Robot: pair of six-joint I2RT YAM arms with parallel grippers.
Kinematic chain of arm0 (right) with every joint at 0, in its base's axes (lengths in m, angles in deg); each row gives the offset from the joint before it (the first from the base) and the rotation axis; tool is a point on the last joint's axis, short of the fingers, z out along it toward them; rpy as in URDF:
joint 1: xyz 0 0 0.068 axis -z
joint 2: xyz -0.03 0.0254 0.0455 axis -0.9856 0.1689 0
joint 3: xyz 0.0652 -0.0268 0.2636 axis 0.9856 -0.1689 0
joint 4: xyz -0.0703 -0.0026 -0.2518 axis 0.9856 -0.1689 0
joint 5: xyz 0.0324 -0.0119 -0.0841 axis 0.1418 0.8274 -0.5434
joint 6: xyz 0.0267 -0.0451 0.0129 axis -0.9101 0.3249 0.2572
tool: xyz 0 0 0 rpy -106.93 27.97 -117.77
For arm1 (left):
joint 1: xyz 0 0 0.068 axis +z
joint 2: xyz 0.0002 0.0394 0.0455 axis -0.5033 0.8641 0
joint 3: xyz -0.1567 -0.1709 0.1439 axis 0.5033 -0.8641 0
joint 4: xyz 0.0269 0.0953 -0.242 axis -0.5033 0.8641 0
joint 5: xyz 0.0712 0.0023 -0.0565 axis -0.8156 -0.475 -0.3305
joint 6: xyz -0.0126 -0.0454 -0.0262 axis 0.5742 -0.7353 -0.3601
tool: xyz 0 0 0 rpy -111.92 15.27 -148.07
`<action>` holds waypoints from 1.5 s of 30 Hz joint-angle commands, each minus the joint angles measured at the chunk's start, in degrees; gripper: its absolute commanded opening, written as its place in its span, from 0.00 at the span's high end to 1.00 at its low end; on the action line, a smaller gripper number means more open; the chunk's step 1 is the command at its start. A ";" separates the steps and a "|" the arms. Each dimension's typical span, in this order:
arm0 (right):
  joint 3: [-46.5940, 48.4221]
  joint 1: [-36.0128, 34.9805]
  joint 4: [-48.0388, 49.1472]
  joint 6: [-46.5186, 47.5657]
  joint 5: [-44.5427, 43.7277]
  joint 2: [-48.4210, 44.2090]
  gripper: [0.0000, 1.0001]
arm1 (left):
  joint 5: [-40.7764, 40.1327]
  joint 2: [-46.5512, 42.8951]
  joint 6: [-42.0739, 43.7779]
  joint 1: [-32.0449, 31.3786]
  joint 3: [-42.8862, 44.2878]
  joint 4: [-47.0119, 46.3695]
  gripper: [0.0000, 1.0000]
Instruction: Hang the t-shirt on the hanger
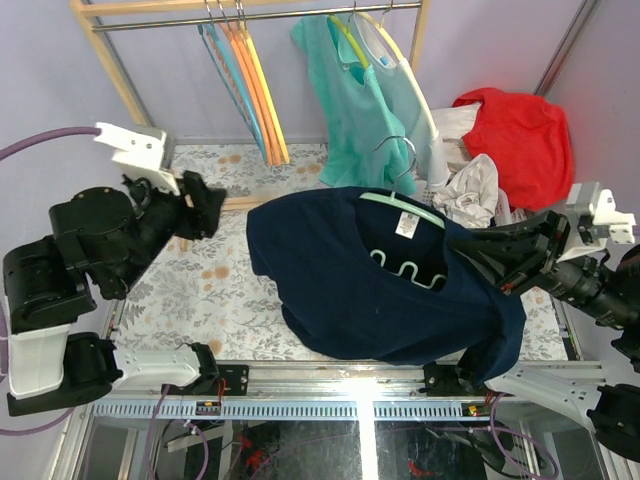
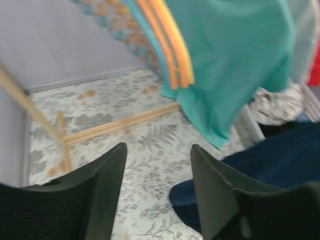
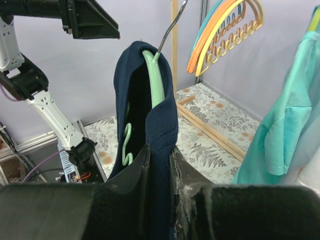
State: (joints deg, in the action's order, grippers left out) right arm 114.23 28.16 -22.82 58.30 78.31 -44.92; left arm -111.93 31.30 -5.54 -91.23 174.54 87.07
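The dark navy t-shirt (image 1: pixel 340 280) hangs spread above the table, draped over the pale mint-green hanger (image 1: pixel 405 212), whose wavy lower bar (image 1: pixel 410 270) and silver hook (image 1: pixel 400 160) show at the neck opening. My right gripper (image 1: pixel 480 250) is shut on the shirt's right shoulder; in the right wrist view its fingers (image 3: pixel 160 165) pinch navy cloth (image 3: pixel 162 120) over the hanger's arm (image 3: pixel 155 75). My left gripper (image 1: pixel 205 205) is open and empty, left of the shirt; in the left wrist view (image 2: pixel 157 165) the shirt's edge (image 2: pixel 270 155) lies to its right.
A wooden rack (image 1: pixel 250 12) at the back holds orange and yellow hangers (image 1: pixel 262 90) and a teal-green shirt (image 1: pixel 355 100). A red garment (image 1: pixel 520 130) and white cloths (image 1: pixel 475 190) lie at the back right. The floral table cover (image 1: pixel 190 290) shows left of the shirt.
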 commanded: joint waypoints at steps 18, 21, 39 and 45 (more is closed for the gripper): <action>0.87 -0.04 2.70 0.57 9.84 3.17 1.00 | 37.50 8.79 10.51 0.34 -0.92 -7.18 0.24; -1.02 -0.05 3.66 0.64 10.06 2.47 1.00 | 39.42 8.54 10.31 0.33 -1.02 -8.05 0.23; -1.33 -0.01 8.71 0.74 6.15 -1.05 1.00 | 34.26 10.50 9.65 0.28 5.26 -8.53 0.40; 0.47 -0.07 7.00 2.12 1.01 -0.41 1.00 | 24.08 6.07 9.05 0.32 7.56 -14.18 0.22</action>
State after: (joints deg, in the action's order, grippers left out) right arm 111.28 28.20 -23.09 59.59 83.18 -45.40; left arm -79.30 41.09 3.57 -91.23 179.30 80.31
